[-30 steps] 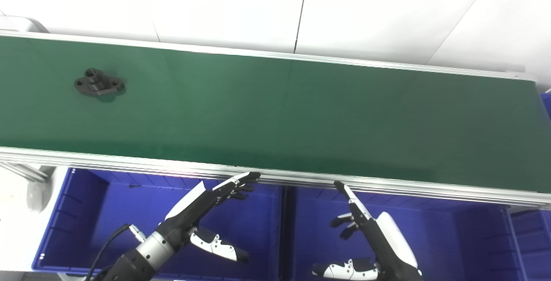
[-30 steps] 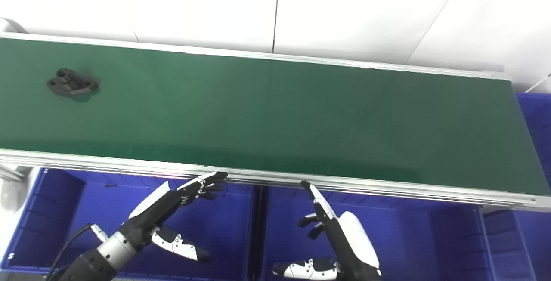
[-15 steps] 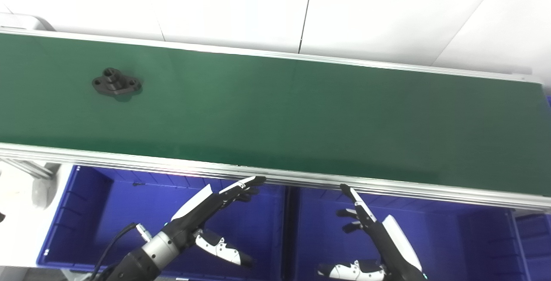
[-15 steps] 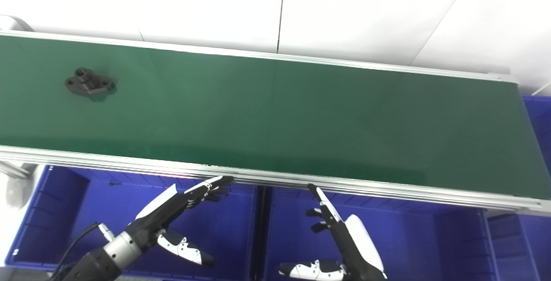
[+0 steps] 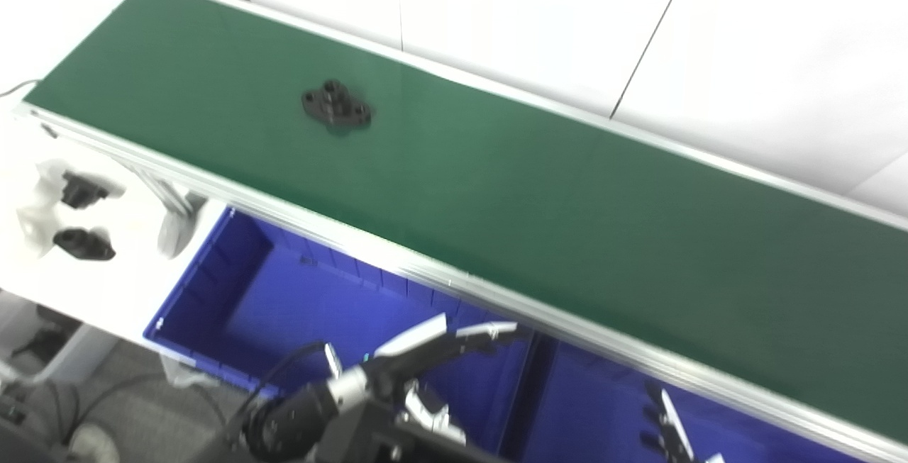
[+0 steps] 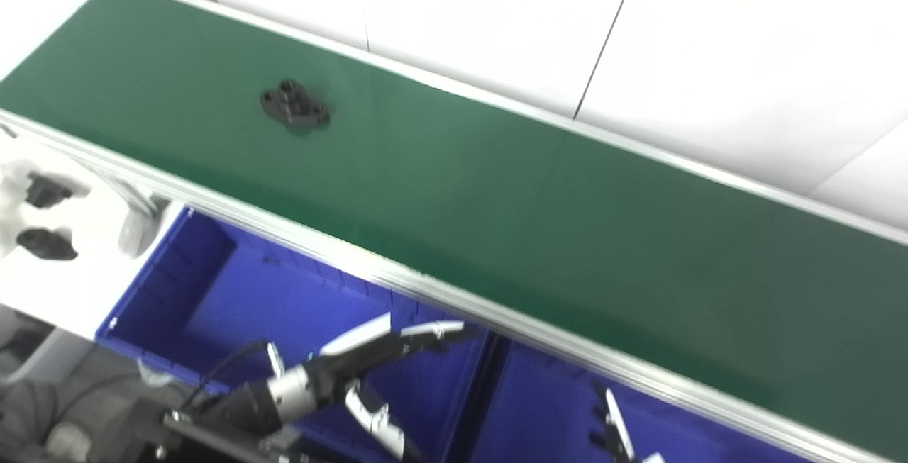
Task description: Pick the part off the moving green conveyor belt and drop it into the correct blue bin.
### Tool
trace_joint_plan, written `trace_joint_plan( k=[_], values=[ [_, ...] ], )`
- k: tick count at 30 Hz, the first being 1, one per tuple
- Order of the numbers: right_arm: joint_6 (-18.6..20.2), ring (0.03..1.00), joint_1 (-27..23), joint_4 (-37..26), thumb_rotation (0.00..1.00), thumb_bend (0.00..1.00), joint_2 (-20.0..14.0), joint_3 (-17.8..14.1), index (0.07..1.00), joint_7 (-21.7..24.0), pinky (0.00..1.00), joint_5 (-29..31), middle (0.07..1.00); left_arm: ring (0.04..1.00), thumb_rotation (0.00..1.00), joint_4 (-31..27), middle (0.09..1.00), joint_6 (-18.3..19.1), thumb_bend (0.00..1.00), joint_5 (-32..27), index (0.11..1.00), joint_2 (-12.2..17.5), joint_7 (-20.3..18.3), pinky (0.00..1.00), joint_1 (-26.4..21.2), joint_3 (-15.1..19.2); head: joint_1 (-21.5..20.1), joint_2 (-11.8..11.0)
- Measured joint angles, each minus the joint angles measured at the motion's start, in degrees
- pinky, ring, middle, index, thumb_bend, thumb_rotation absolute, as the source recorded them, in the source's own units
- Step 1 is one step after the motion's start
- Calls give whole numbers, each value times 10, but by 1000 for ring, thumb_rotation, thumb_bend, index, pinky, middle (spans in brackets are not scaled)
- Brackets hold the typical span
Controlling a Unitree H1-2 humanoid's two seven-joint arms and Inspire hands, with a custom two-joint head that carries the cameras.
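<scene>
A black flanged part (image 5: 336,106) lies on the green conveyor belt (image 5: 539,193), toward its far left, and shows in the right eye view as the part (image 6: 295,106). My left hand (image 5: 433,344) hovers open over the left blue bin (image 5: 298,307), below the belt's near rail, holding nothing. Only the fingertips of my right hand (image 5: 667,429) show at the bottom edge over the right blue bin (image 5: 589,413), spread apart and empty. Both hands are far from the part.
The belt's aluminium rail (image 5: 454,282) runs diagonally between the bins and the belt. A white stand with black fittings (image 5: 74,215) sits at the left. Cables and grey floor (image 5: 92,406) show at the bottom left. A white wall is behind.
The camera has swung left and tilted, so the whole picture has shifted. The part sits further right along the belt. My right hand has mostly left the view.
</scene>
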Motion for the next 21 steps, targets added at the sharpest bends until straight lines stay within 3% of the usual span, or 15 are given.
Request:
trace_joint_plan(
  k=[2, 6, 9, 21],
  values=[
    [-11, 903, 0, 11, 256, 897, 1, 1, 975, -1, 757, 0, 962, 906, 190, 8, 936, -6, 929, 0, 899, 0, 3, 850, 0, 0, -7, -23],
    [-17, 869, -4, 25, 263, 898, 5, 2, 959, -12, 719, -12, 940, 887, 200, 18, 923, -16, 931, 0, 887, 0, 8, 821, -2, 0, -11, -38],
    [-24, 873, -7, 29, 248, 896, 5, 3, 954, -18, 740, -15, 933, 888, 216, 19, 923, -16, 928, 1, 887, 0, 8, 815, -2, 0, -13, -41],
    [-35, 834, -10, 44, 222, 890, 15, 8, 935, -22, 670, -11, 917, 874, 224, 42, 913, -28, 929, 2, 871, 0, 13, 789, -7, 1, -25, -69]
  ],
)
